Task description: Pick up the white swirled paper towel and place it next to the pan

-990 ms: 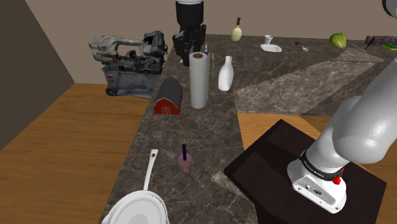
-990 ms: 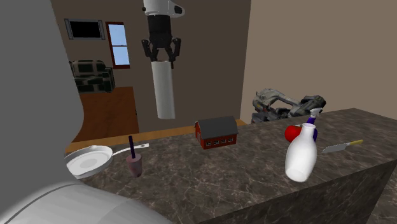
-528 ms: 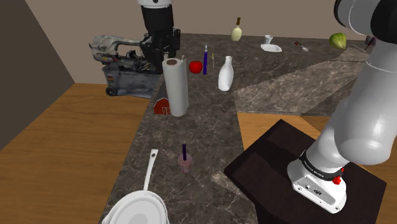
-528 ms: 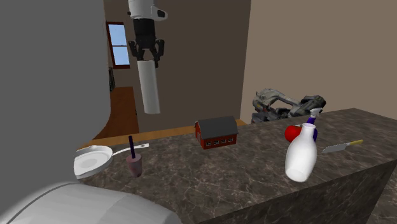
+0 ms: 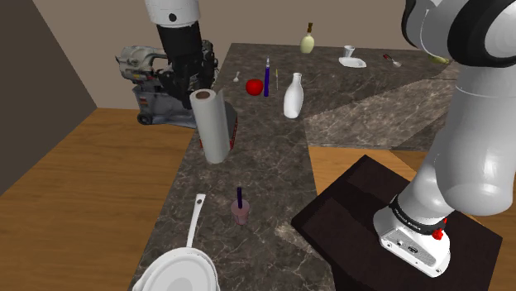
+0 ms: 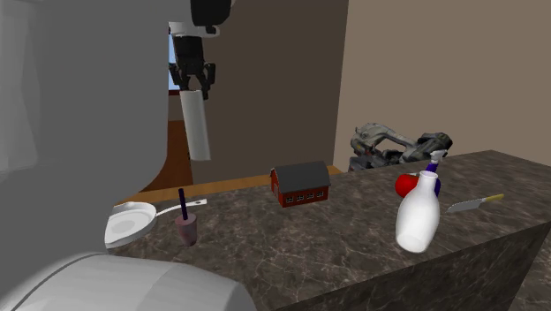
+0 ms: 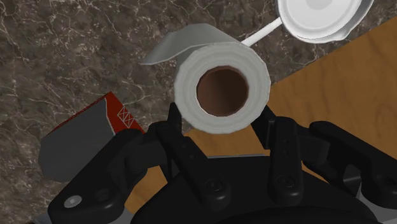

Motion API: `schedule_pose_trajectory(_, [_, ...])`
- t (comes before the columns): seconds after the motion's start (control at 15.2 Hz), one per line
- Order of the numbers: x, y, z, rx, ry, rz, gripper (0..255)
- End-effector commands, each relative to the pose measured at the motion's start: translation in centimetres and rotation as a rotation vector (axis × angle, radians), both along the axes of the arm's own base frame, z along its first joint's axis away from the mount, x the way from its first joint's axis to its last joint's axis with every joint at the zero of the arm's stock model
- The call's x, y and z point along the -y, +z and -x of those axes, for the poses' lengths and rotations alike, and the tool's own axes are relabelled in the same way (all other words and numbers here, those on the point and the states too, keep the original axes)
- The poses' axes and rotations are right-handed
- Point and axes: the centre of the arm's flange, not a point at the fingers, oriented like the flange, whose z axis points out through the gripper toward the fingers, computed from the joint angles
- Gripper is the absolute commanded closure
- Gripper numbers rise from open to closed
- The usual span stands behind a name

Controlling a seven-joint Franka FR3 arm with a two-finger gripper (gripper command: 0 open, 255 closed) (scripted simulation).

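Your gripper (image 5: 201,91) was clamped on the top of the white paper towel roll (image 5: 213,128); it hung tilted above the marble counter (image 5: 273,178), by the red barn (image 6: 300,184), well apart from the pan (image 5: 178,273).

- The shoulder view sits high, beside and a little behind the stand (image 5: 389,236) at its lower right. It looks down the length of the bench (image 5: 273,169) from the pan (image 5: 178,273) end.
- The second exterior view stands low near the bench's edge and looks across it sideways. The arm (image 6: 79,132) crowds its left, close to the lens.
- The wrist view looks straight down along the pincer (image 7: 221,121), close over the paper towel roll (image 7: 221,87).
- All three share the roll, the pan and the red barn (image 6: 300,184).
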Motion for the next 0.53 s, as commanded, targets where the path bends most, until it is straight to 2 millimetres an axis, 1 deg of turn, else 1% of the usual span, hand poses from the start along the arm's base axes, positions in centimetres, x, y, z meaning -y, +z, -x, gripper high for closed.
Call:
schedule_pose_trajectory(0.0, [0.0,-1.1,-0.1,0.001,0.0,-0.001,255])
schedule_pose_trajectory(0.46, [0.0,-4.8,-0.1,0.001,0.0,-0.001,255])
